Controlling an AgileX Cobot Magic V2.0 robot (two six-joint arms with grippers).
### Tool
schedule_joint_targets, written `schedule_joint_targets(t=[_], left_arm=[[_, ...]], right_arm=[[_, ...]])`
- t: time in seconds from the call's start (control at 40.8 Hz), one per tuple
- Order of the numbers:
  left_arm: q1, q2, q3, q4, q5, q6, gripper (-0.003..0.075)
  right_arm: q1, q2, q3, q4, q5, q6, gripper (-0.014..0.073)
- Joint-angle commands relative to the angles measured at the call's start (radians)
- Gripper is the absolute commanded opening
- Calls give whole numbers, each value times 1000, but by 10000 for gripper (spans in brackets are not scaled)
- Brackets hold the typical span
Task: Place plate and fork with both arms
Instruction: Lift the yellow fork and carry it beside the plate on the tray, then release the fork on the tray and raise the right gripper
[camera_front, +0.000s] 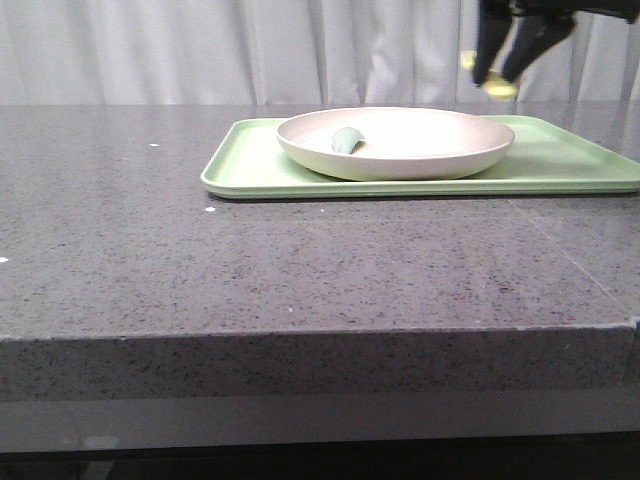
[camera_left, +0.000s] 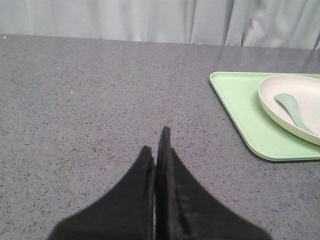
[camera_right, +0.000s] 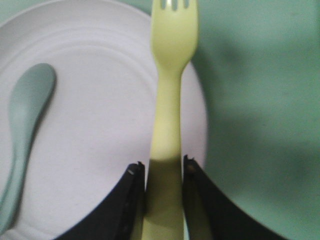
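Right gripper (camera_right: 162, 172) pinches the fork (camera_right: 167, 100) by its handle, well above the plate's (camera_front: 400, 150) right rim. Plate sits on the green tray (camera_front: 260, 170), 1 grey-green spoon (camera_front: 347, 139) inside. Left gripper (camera_left: 157, 150) closed, empty. Risk: fork dropped from height bounces off the rim.

The cream round plate (camera_front: 420, 150) sat on the light-green tray (camera_front: 560, 165), toward its left end. The pale-yellow plastic fork (camera_right: 170, 90) was held by its handle above the plate's right rim.

Pale pleated curtain (camera_front: 300, 50) behind a speckled dark-grey stone countertop (camera_front: 300, 270).
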Motion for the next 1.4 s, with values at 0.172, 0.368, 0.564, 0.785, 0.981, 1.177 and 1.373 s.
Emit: schedule_joint_targets(t=[0.172,0.368,0.564,0.785,0.981,1.177,1.373], left_arm=[[2,3,-28,-3,-82,0,-18],[2,3,-28,-3,-82,0,-18],[2,3,-28,-3,-82,0,-18],[2,3,-28,-3,-82,0,-18],[2,3,-28,-3,-82,0,-18],[2,3,-28,-3,-82,0,-18],[2,3,-28,-3,-82,0,-18]], right_arm=[[-102,-51,-32,-18,-10,-97,38],[-118,3,-32,-18,-10,-146,38],[-118,55,-32,-18,-7,-147,38],[-118,82,-31,-44,13,-147,41],[-118,89,-31,-44,25,-147,132],[-118,76,-32,-44,32,-146,261],[-118,-11,-32,-44,44,-145,261]])
